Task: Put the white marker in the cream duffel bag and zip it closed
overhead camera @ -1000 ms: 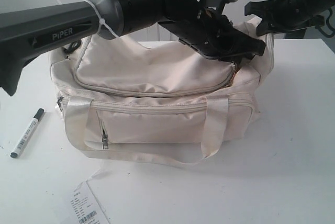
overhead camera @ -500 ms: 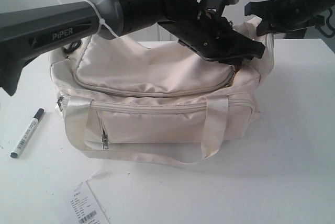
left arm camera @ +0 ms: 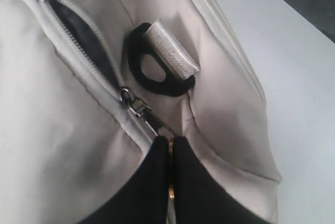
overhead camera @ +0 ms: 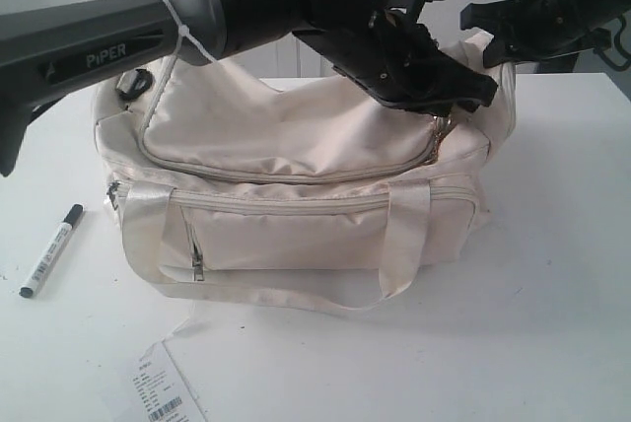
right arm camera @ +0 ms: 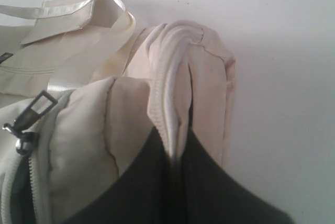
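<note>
Two pairs of fingers sit at the same end of the bag [overhead camera: 296, 146]. The left fingers [left arm camera: 149, 187] are pressed together on the zipper pull [left arm camera: 149, 119] of the top zipper, with a glint of metal showing in the slit between them. Just past their tips the zipper teeth part and dark lining shows in the gap. A black strap ring [left arm camera: 133, 59] with a woven loop through it sits just beside those fingers on the bag's end panel. The right fingers [right arm camera: 141, 187] are clamped on a raised fold of the bag's end fabric, lifted above the surface [overhead camera: 552, 294]. The marker [overhead camera: 51, 249] lies on the surface well apart from both pairs of fingers, off the opposite end of the bag and touching neither it nor them. A paper tag [overhead camera: 158, 392] lies in front of the bag, also far from the fingers.
</note>
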`<act>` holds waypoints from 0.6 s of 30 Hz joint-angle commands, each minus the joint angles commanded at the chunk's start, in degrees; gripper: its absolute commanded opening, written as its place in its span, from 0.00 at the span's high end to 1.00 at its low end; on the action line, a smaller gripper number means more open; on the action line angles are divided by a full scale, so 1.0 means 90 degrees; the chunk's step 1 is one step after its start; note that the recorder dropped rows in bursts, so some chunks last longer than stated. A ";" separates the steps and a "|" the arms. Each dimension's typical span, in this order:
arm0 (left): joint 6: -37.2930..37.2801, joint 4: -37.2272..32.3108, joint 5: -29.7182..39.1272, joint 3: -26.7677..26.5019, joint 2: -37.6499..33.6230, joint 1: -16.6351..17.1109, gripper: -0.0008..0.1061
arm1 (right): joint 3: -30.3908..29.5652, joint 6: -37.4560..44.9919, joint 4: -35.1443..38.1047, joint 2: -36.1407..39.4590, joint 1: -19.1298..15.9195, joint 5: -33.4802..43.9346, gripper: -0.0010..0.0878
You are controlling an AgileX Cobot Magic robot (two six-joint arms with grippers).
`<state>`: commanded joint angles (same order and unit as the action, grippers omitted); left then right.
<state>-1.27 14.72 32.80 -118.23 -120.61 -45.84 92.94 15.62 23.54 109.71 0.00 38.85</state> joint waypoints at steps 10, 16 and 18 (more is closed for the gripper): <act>0.0000 -0.0028 0.0510 -0.0013 0.0034 0.0000 0.99 | 0.0000 0.0000 0.0000 0.0000 0.0000 0.0000 0.99; 0.0000 -0.0028 0.0599 -0.0013 0.0076 0.0000 0.99 | 0.0000 0.0000 0.0000 0.0000 0.0000 0.0000 0.99; 0.0017 -0.0028 0.0599 -0.0013 0.0098 0.0000 0.99 | 0.0000 0.0000 0.0000 0.0000 0.0000 0.0000 0.99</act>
<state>-1.11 14.46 38.19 -118.34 -119.74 -45.84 92.94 15.62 23.54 109.71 0.00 38.85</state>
